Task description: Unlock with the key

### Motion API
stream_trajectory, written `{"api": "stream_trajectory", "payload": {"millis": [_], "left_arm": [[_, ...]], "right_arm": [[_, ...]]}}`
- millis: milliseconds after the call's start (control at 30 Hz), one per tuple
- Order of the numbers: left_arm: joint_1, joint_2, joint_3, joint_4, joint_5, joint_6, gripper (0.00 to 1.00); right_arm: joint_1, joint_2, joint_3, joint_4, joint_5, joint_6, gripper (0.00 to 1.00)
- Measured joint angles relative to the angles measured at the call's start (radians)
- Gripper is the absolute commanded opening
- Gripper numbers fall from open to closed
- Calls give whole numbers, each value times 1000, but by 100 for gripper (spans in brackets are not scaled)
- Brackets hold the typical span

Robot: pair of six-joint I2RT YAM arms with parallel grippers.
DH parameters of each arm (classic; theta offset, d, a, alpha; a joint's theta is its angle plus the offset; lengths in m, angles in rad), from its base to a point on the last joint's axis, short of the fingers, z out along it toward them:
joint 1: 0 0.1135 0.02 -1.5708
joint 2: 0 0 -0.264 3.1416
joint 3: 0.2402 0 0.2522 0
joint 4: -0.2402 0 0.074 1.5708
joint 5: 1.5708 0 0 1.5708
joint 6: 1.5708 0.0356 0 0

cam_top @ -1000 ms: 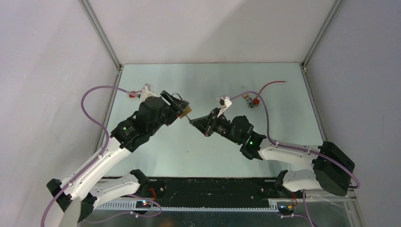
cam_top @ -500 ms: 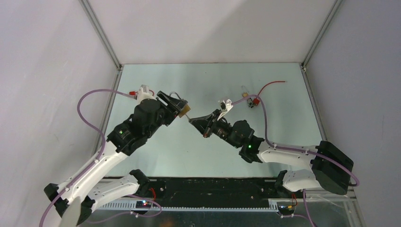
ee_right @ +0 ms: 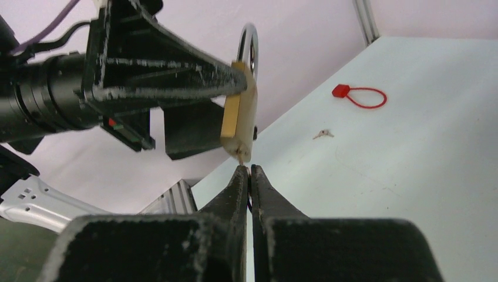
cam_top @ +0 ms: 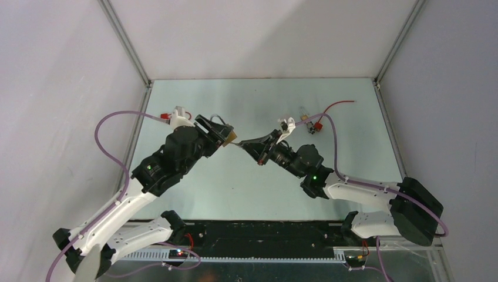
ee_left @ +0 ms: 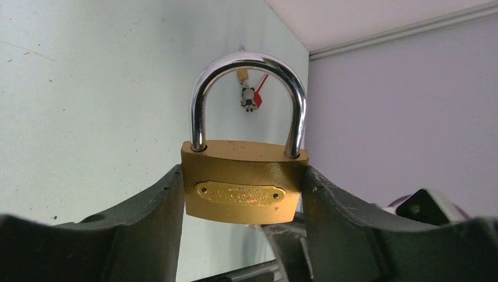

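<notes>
Two arms meet above the table. We see the left gripper clamped on the sides of a brass padlock, which it holds in the air with both legs of the silver shackle in the body. The right gripper has its jaws pressed together, and the key is pinched at their tips. Only a short stub shows, touching the underside of the padlock. We cannot tell if it sits in the keyhole. On the table beyond lie a red tag and another small key.
</notes>
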Motion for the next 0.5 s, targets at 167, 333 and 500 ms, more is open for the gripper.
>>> {"api": "stream_trajectory", "payload": {"millis": [167, 333, 500], "left_arm": [[-26, 0, -4, -23, 5, 18, 0], [-32, -5, -9, -28, 2, 15, 0], [-37, -31, -9, -51, -12, 16, 0]], "right_arm": [[-11, -6, 9, 15, -8, 3, 0], [9, 6, 12, 47, -14, 0, 0], [48, 26, 12, 68, 24, -10, 0]]}}
